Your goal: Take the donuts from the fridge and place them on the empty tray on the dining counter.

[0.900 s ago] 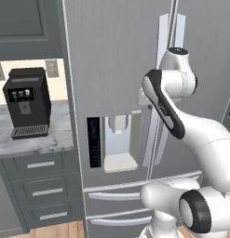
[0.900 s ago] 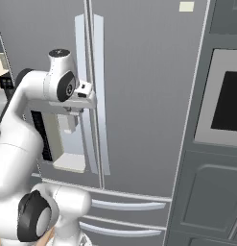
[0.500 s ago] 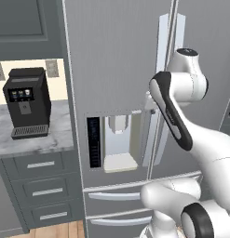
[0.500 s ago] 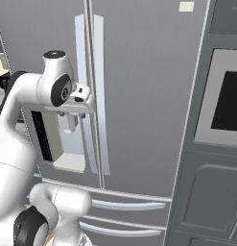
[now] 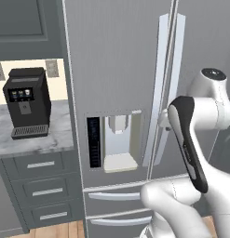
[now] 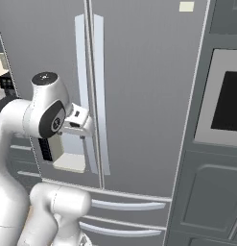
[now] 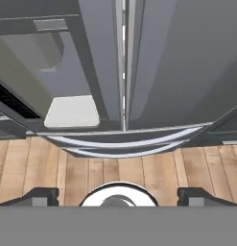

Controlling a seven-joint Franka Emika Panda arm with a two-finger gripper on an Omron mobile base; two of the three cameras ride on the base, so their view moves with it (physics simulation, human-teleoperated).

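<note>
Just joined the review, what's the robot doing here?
The arm is up against the closed fridge, its gripper open and holding nothing. In the hand view the gripper looks down along the seam between the two doors, by the long door handles. No donut has been taken out yet; both doors are shut.

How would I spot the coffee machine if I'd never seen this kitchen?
Start at the tall grey fridge and look left of it, to the marble worktop over grey drawers. The coffee machine stands there against the cream wall: a black box, the one dark thing on the pale stone.
</note>
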